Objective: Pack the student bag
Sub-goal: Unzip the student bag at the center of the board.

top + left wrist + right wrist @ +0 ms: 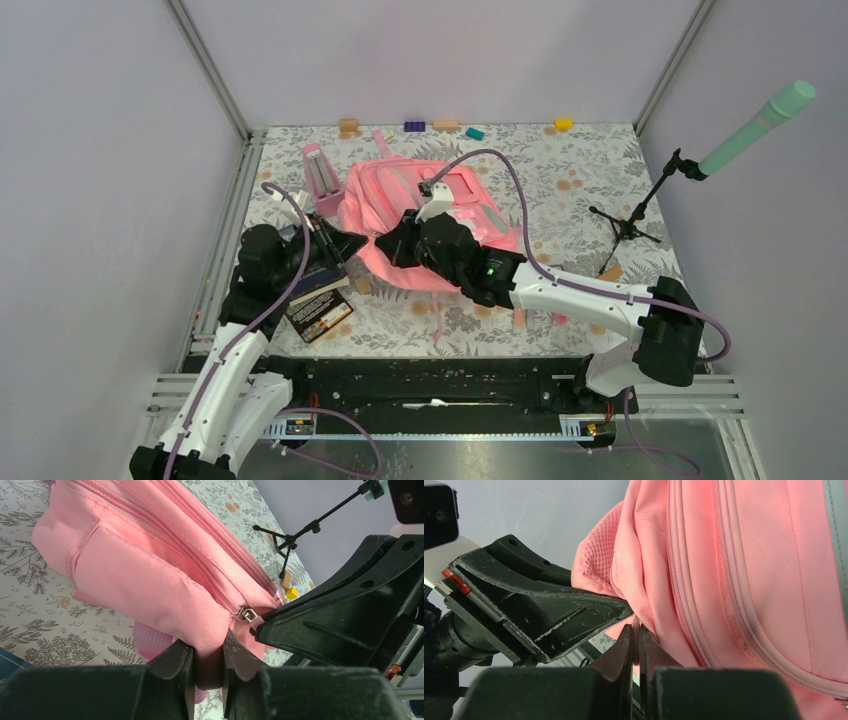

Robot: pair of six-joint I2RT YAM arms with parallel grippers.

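Unzipping calls for opposed tension: the left end effector (207, 655) pinches a fabric corner of the student bag (400, 200), which lies mid-worktop (600, 170). The right end effector (636, 640), pressed together on the thin zip pull (636, 629), should draw steadily without lifting.

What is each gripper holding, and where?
Both hold the soft pink fabric backpack: the left gripper pinches a fabric fold beside the zip's end; the right gripper is shut on a thin tab there, seemingly the zip pull.
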